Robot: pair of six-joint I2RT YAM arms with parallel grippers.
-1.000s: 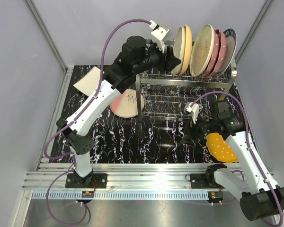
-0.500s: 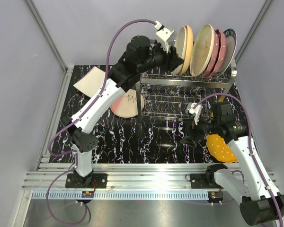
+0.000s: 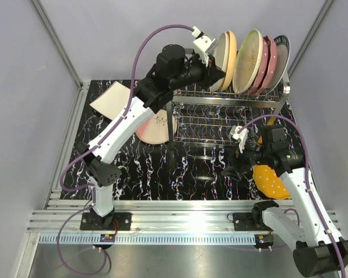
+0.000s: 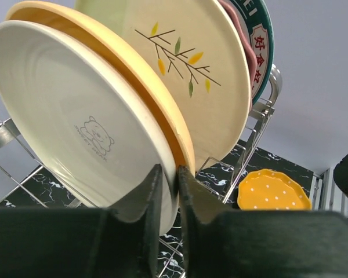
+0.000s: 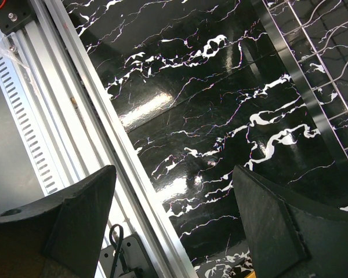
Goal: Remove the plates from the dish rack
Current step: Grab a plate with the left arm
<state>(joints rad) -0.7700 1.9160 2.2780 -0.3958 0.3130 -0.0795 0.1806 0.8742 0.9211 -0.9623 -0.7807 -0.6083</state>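
The chrome dish rack [image 3: 232,98] stands at the back right. Several plates stand upright in its top tier: a white plate [image 3: 220,53], a yellow-orange one [image 3: 229,52], a cream twig plate [image 3: 247,58], pink plates [image 3: 269,61] and a dark-rimmed plate [image 3: 283,55]. My left gripper [image 3: 211,72] is shut on the lower rim of the white plate [image 4: 75,127], one finger on each face, in the left wrist view [image 4: 168,174]. The yellow-orange plate [image 4: 162,116] leans right behind it. My right gripper [image 5: 174,214] is open and empty over the table, in front of the rack [image 3: 229,171].
On the black marble table lie a white square plate [image 3: 111,99] at the left, a pink-cream twig plate [image 3: 153,128] beside the rack, and a yellow polka-dotted plate [image 3: 271,180] at the right, under the right arm. An aluminium rail [image 5: 104,145] runs along the near edge.
My left gripper has closed on the white plate's rim. The right arm has shifted slightly; the plates in the rack have not moved.
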